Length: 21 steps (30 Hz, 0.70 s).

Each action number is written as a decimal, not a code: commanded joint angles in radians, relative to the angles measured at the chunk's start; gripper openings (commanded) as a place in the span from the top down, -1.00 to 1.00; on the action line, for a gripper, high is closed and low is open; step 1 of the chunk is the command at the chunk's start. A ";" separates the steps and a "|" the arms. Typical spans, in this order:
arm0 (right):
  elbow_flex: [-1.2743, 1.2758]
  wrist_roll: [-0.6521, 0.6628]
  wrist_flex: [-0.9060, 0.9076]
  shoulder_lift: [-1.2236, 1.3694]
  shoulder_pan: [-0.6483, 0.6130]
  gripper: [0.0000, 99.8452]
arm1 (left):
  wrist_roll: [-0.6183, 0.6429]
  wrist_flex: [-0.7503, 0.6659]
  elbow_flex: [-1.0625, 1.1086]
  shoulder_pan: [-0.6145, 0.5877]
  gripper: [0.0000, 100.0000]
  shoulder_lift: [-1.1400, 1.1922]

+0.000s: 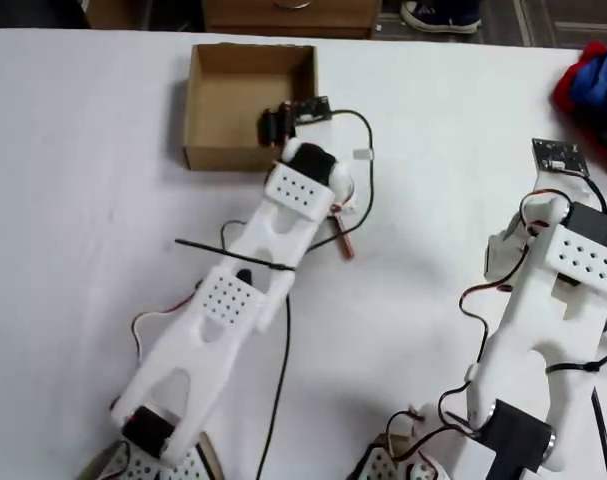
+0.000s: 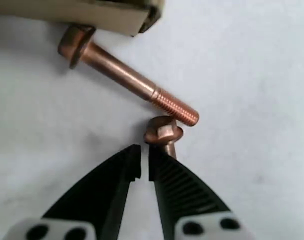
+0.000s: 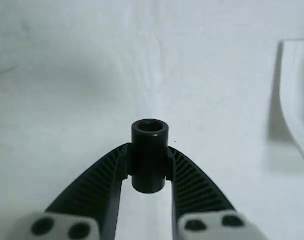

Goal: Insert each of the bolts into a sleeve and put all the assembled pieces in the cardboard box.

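Observation:
The cardboard box (image 1: 248,100) stands at the back of the white table; its corner (image 2: 91,15) is close to my left gripper. A long copper bolt (image 2: 126,77) lies on the table with its head by that corner. A second copper bolt (image 2: 163,133) lies right at the tips of my left gripper (image 2: 144,161), its shank under one fingertip (image 2: 159,162). That gripper is shut to a thin slit with nothing between the fingers. One bolt (image 1: 343,235) lies beside the left arm. My right gripper (image 3: 148,167) is shut on an upright black sleeve (image 3: 149,150) above the table.
The left arm (image 1: 233,290) stretches from the near edge to the box, trailing black cables (image 1: 283,350). The right arm (image 1: 573,260) stands at the right. A small circuit board (image 1: 560,155) and red and blue cloth (image 1: 593,75) lie at the far right.

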 commanded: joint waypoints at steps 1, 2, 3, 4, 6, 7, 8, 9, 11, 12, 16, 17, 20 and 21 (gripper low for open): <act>-0.005 0.012 -0.010 -0.045 0.002 0.96 | 0.000 -0.041 -0.048 0.015 0.77 -0.012; -0.005 0.012 -0.010 -0.045 0.002 0.96 | 0.000 -0.048 -0.048 0.014 0.70 -0.014; -0.005 0.012 -0.010 -0.045 0.002 0.96 | 0.003 -0.052 -0.048 0.014 0.62 -0.014; -0.005 0.012 -0.010 -0.045 0.002 0.96 | 0.005 -0.055 -0.048 0.014 0.56 -0.014; -0.005 0.012 -0.010 -0.045 0.005 0.96 | 0.006 -0.069 -0.048 0.014 0.48 -0.014; -0.005 0.012 -0.010 -0.045 0.005 0.96 | 0.006 -0.075 -0.048 0.014 0.48 -0.015; -0.005 0.012 -0.010 -0.045 0.005 0.96 | 0.006 -0.081 -0.048 0.014 0.49 -0.017; -0.005 0.012 -0.010 -0.045 0.005 0.96 | 0.006 -0.081 -0.050 0.015 0.51 -0.017; -0.005 0.012 -0.010 -0.045 0.005 0.96 | 0.006 -0.087 -0.050 0.015 0.55 -0.018; -0.005 0.012 -0.010 -0.045 0.005 0.96 | 0.006 -0.087 -0.050 0.020 0.58 -0.018; 0.005 0.012 -0.013 -0.045 0.004 0.96 | 0.002 -0.089 -0.050 0.066 0.66 -0.018; 0.014 0.012 -0.024 -0.045 0.002 0.96 | 0.000 -0.098 -0.050 0.081 0.66 -0.018; 0.064 0.012 -0.059 -0.045 0.007 0.96 | 0.000 -0.133 -0.064 0.126 0.66 -0.018; 0.080 0.014 -0.068 -0.045 0.007 0.96 | -0.002 -0.150 -0.064 0.138 0.66 -0.018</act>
